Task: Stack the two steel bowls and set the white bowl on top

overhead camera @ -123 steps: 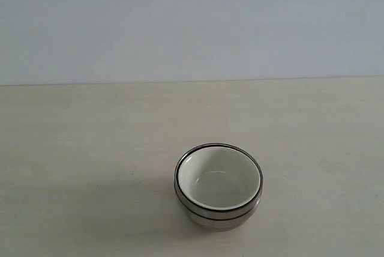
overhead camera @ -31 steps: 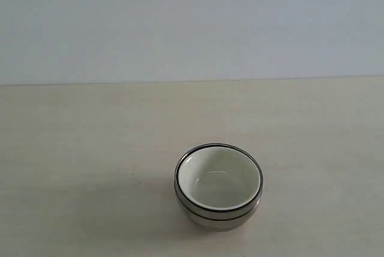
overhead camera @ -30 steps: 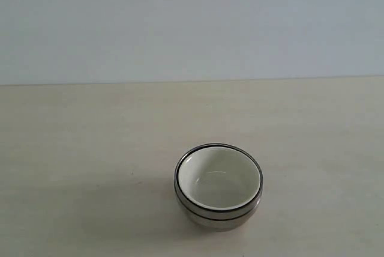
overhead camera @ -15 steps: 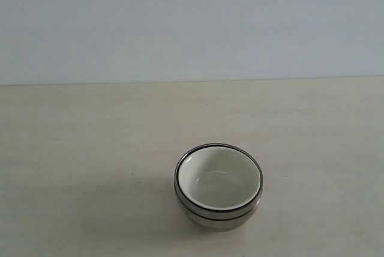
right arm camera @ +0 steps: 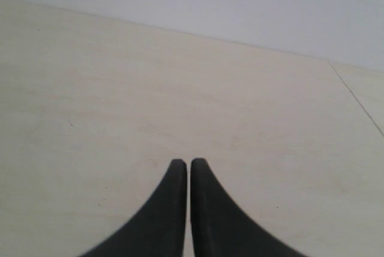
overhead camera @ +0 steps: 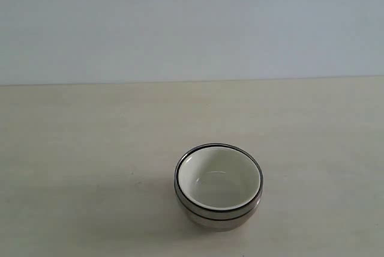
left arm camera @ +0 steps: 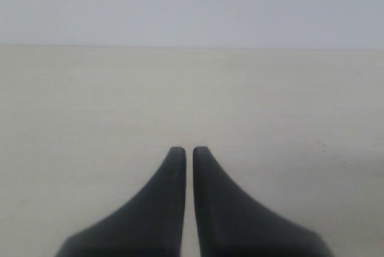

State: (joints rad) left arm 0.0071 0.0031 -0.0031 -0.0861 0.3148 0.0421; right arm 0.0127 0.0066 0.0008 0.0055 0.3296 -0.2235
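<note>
Stack looks done: glossy off-white ceramic bowl (overhead camera: 219,180) nested atop two shiny round steel bowls (overhead camera: 217,220) on pale wooden table (overhead camera: 90,149), so left gripper (left arm camera: 189,152) and right gripper (right arm camera: 189,164) rest pressed together, empty.

glossy white bowl (overhead camera: 219,180) – mirror-shiny steel bowls (overhead camera: 216,221) – matt table (overhead camera: 90,149).

The one obstacle on the bench (overhead camera: 90,149) is the white bowl (overhead camera: 218,180) nested in the steel bowls (overhead camera: 217,220), in the near part of the exterior view, right of centre. You can pass to its left, to its right and behind it, over open bench as far as the wall (overhead camera: 192,23). Ahead of your left hand (left arm camera: 189,152) and right hand (right arm camera: 189,164), open bench runs to the wall.
</note>
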